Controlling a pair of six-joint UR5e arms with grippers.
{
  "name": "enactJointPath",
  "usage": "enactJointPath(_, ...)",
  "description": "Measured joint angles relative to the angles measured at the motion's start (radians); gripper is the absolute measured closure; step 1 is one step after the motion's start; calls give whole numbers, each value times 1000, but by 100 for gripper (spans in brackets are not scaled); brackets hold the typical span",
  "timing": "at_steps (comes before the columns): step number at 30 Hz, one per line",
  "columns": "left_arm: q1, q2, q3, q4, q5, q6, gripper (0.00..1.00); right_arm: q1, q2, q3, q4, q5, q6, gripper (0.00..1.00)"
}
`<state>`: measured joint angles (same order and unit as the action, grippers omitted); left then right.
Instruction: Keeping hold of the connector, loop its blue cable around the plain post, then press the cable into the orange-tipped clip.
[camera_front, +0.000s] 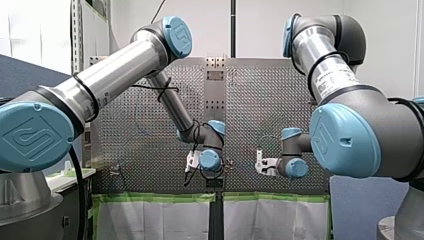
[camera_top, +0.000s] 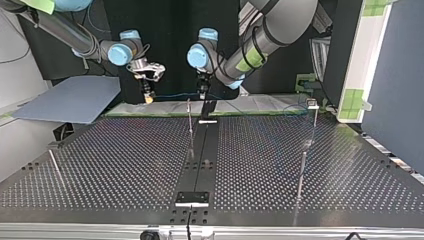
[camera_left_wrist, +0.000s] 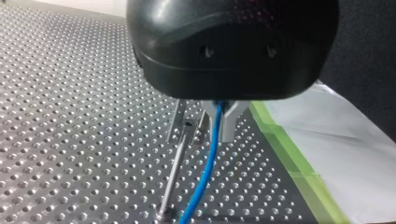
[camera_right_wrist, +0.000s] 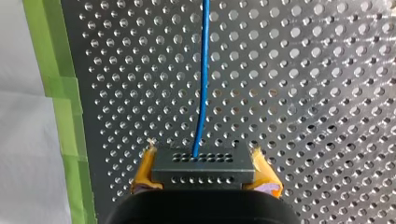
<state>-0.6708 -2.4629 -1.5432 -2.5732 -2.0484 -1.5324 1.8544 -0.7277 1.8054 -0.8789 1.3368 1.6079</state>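
My right gripper (camera_right_wrist: 203, 161) is shut with its yellow pads (camera_right_wrist: 145, 170) on the dark grey connector (camera_right_wrist: 203, 169). The blue cable (camera_right_wrist: 204, 74) leaves the connector and runs straight ahead over the perforated plate. My left gripper (camera_left_wrist: 217, 129) has its metal fingers shut on the blue cable (camera_left_wrist: 208, 168), which hangs down beside a thin plain post (camera_left_wrist: 173, 172). In the top view the cable (camera_top: 175, 94) spans level between my right gripper (camera_top: 147, 95) and my left gripper (camera_top: 202, 94), just behind the plain post (camera_top: 189, 117). No orange-tipped clip is discernible.
Green tape (camera_left_wrist: 289, 158) and white sheeting edge the plate on the arms' side. A tall post with a small clip head (camera_top: 312, 104) stands at the top view's right. Other thin posts (camera_top: 301, 172) (camera_top: 56, 167) rise from the plate. A black strip (camera_top: 202, 150) runs down its middle.
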Motion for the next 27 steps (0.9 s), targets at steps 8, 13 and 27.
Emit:
enactJointPath(8,2,-1,5,-3,5,0,100,-11,1,-6,8,-8,0,89)
enactJointPath(13,4,-9,5,-6,19,-2,100,-13,1,-7,8,-8,0,89)
enactJointPath(27,21,-31,36,-15,63,-34,100,-23,2,-7,-10,-15,8,89)
